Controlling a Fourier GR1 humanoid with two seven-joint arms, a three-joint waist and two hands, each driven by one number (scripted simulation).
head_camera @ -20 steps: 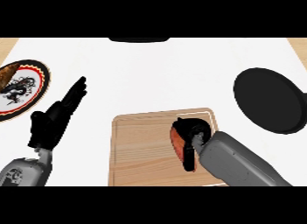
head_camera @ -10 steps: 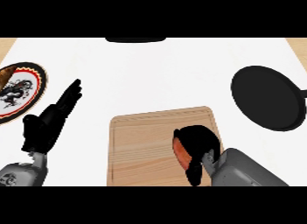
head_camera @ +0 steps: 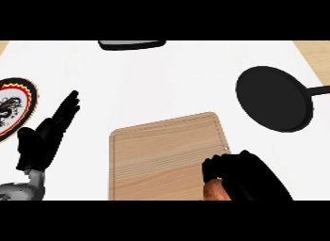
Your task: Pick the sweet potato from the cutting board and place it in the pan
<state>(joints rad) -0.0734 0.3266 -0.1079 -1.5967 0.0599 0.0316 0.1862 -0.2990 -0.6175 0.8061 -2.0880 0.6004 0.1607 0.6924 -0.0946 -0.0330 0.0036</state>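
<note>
Fingers point(head_camera: 224, 165) of the right hand point(head_camera: 256, 180) curl round the potato point(head_camera: 213, 190), hiding most of it. It is probably stiff, fairly heavy and smooth-skinned, so a wrap round its middle suits best.

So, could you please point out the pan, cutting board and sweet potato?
pan point(head_camera: 273, 96), head view, middle of its base.
cutting board point(head_camera: 160, 160), head view, bare wood centre.
sweet potato point(head_camera: 213, 190), head view, exposed end.

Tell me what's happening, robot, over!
Right hand shut on sweet potato, at near right corner of cutting board. Left hand open, resting. Way to pan looks open.
</note>
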